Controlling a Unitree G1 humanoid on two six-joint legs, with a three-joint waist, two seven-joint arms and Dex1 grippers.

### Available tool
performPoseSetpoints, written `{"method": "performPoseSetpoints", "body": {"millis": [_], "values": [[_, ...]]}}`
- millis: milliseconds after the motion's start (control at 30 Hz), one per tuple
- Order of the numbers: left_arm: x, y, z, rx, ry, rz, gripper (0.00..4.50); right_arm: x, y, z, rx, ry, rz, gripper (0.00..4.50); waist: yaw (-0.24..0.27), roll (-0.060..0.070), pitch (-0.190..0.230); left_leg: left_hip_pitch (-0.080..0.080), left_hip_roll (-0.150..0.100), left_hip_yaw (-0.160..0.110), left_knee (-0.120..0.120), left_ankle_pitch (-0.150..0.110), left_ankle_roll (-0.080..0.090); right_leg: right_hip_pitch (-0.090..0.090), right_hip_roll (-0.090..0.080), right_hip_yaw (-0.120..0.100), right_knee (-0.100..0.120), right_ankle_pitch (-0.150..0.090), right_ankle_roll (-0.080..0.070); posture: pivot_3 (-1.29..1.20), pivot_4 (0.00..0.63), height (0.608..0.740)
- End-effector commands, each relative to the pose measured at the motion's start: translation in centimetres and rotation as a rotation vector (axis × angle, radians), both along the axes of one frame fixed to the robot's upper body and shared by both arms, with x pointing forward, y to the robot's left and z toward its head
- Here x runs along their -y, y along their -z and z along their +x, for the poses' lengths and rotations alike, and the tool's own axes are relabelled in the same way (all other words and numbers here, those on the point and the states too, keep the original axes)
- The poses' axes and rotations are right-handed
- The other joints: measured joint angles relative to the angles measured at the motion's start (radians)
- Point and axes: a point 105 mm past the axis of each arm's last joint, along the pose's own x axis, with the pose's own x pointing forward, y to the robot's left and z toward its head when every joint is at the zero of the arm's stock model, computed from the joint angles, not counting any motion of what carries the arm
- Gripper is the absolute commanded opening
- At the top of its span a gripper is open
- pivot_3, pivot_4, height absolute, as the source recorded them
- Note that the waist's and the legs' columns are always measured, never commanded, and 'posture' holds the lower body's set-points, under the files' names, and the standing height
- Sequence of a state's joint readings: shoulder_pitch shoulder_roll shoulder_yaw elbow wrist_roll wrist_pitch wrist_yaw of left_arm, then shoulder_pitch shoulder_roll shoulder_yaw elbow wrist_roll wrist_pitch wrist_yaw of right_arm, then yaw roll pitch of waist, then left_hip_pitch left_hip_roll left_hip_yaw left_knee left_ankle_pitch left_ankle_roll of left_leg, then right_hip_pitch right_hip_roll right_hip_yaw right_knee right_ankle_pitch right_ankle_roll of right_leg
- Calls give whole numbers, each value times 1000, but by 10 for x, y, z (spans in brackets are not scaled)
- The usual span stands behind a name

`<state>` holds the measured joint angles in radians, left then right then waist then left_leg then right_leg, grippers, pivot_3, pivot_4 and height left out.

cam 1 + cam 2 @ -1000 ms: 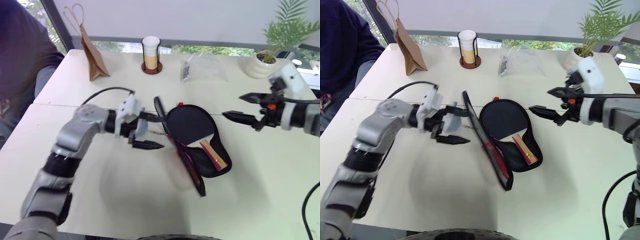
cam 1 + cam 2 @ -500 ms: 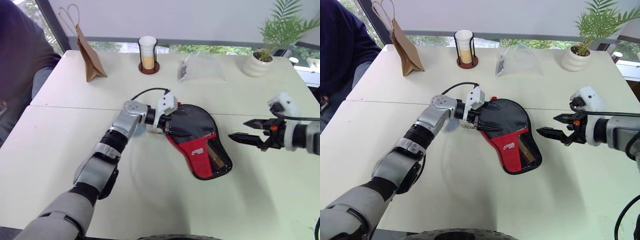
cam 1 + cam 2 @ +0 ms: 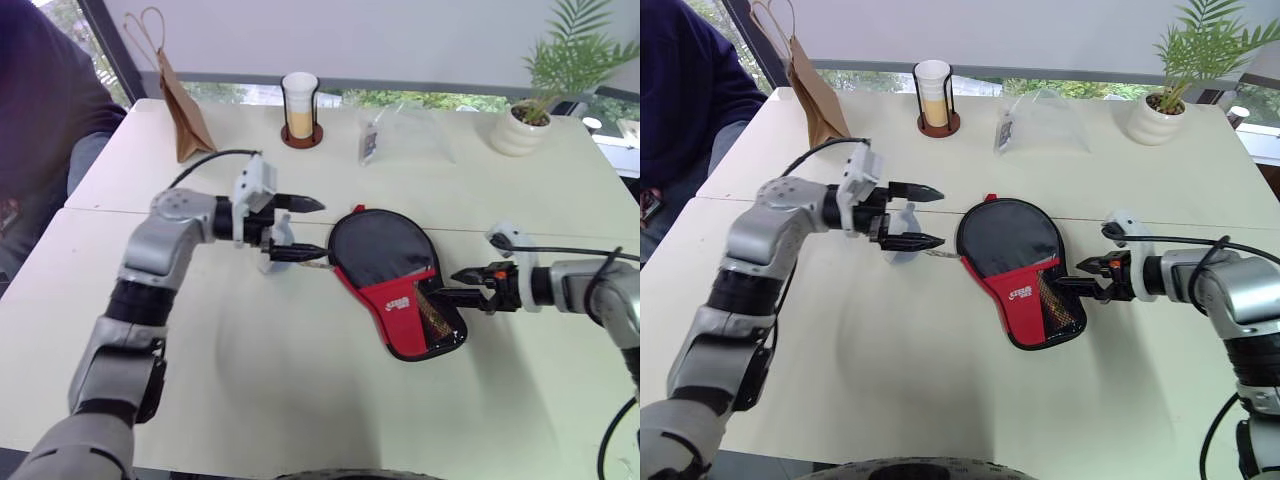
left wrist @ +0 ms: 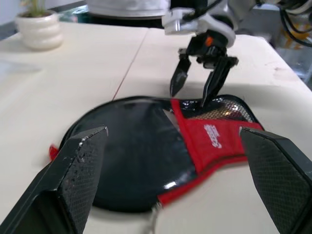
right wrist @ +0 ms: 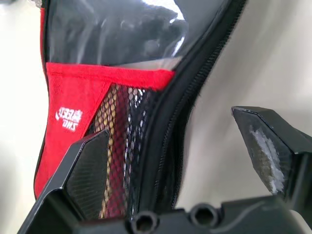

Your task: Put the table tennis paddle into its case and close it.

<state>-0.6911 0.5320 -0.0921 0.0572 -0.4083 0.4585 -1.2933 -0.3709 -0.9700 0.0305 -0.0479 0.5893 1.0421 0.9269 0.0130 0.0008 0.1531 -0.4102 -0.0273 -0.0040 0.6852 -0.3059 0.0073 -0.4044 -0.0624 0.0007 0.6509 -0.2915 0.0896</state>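
Your left claw hangs released, both fingers spread, just beside the round end of the case. Your right claw is also released, its tips at the case's narrow mesh end. One case lies flap-down on the desk. The paddle's handle seems to show through the mesh. Beyond stand one paper bag, one cup and one potted plant.

Head views look down; both wrist views closely share the case.

Pale table before windows
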Motion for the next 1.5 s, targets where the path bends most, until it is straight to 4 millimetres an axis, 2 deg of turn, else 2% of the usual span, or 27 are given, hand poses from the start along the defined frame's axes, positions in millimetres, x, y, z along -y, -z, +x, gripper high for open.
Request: {"method": "performPoseSetpoints", "body": {"millis": [33,167,333,433,467,500,633,767,1000,1367,1500], "values": [[-10,-17,-9,38,-54,-35,4500,-6,1,6,8,-35,18,4422,-2,0,0,0,0,0,0,0,0,1,0,0,0,0,0,0,150,740],[-19,-18,-13,37,-112,-36,4500,-9,9,6,-25,-48,32,4422,-3,0,0,1,0,0,0,0,0,1,0,0,0,0,0,0,150,740],[-29,-21,-15,42,-169,-29,4500,-13,25,-3,-91,-59,55,2162,-3,-1,0,1,0,0,0,0,0,1,0,0,0,0,0,0,150,740],[-32,-21,-16,43,-182,-25,4500,-15,30,-9,-120,-59,72,478,-1,-1,-1,1,0,0,0,0,0,1,0,0,0,0,0,0,150,740],[-32,-21,-17,44,-186,-26,4500,-17,33,-13,-136,-56,80,111,0,-2,-1,1,0,0,0,0,0,1,0,0,-1,0,0,0,150,740],[-32,-22,-16,45,-192,-30,4500,-20,37,-21,-165,-55,94,38,2,-2,-1,1,0,0,0,0,0,2,0,0,-1,0,0,0,150,740],[-33,-24,-14,48,-204,-37,4500,-31,45,-44,-240,-27,123,38,1,-3,-2,1,0,-1,0,0,0,2,0,-1,-1,0,0,0,150,740],[-33,-23,-14,44,-207,-40,4500,-50,53,-80,-324,1,184,38,1,-4,-3,2,0,-2,-1,0,0,2,0,-1,-1,0,0,0,150,740],[-30,-21,-16,30,-198,-42,4500,-73,59,-117,-384,113,289,38,0,-11,-8,3,1,-3,-2,-3,4,4,0,-1,-2,0,0,0,150,740],[-24,-18,-16,11,-171,-40,4500,-83,63,-144,-382,233,348,38,-1,-11,-9,4,1,-3,-3,-3,4,4,0,-1,-2,0,-1,0,150,740],[-23,-16,-15,13,-163,-29,4500,-73,61,-136,-355,269,335,1434,-2,-12,-10,4,1,-3,-3,-3,4,5,0,-1,-2,0,-1,0,150,740]]}}
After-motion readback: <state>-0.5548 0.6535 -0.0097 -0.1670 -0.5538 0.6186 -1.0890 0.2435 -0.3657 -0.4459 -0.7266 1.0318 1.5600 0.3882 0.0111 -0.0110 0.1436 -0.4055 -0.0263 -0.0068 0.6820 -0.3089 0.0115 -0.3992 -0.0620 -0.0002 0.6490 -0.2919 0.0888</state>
